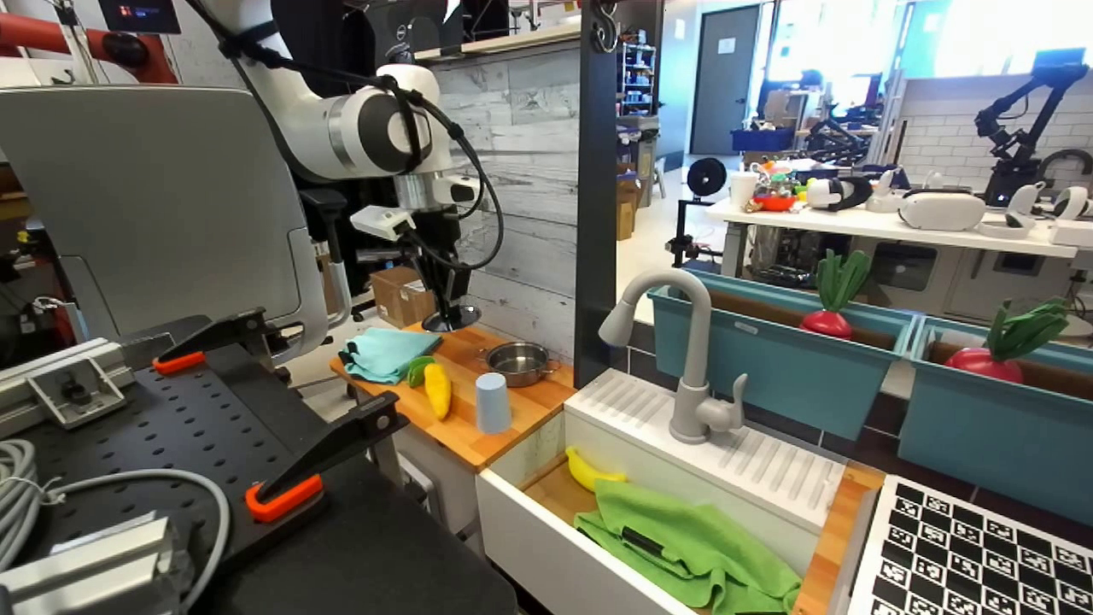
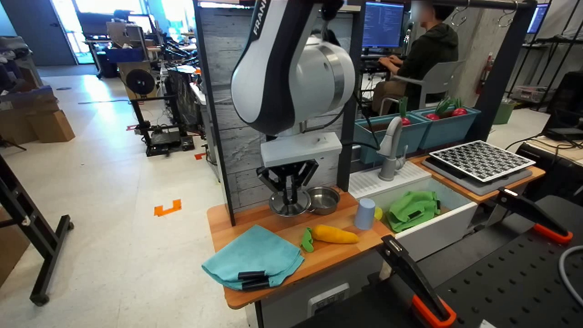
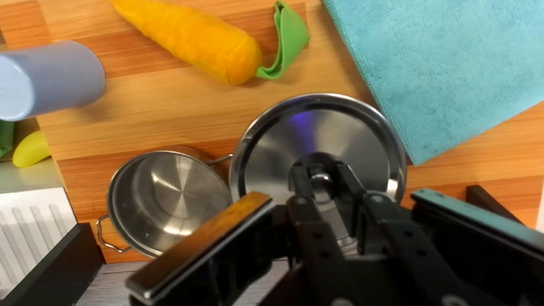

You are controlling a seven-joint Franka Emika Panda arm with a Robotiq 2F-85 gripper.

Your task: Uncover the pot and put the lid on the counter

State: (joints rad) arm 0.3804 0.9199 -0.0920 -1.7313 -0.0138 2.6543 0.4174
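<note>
Jaws are gripping lid (image 3: 306,134) by knob (image 3: 321,177); lid is hanging over desk (image 3: 178,106), just beside uncovered pot (image 3: 170,199). Lowering is seemingly pending: best keeping lid level, clearing pot's handle (image 3: 220,160), jaws parting only once desk is bearing its weight.

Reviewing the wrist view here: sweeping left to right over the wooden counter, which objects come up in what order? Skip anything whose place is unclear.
Blue-grey cup → pot → lid → teal cloth.
</note>
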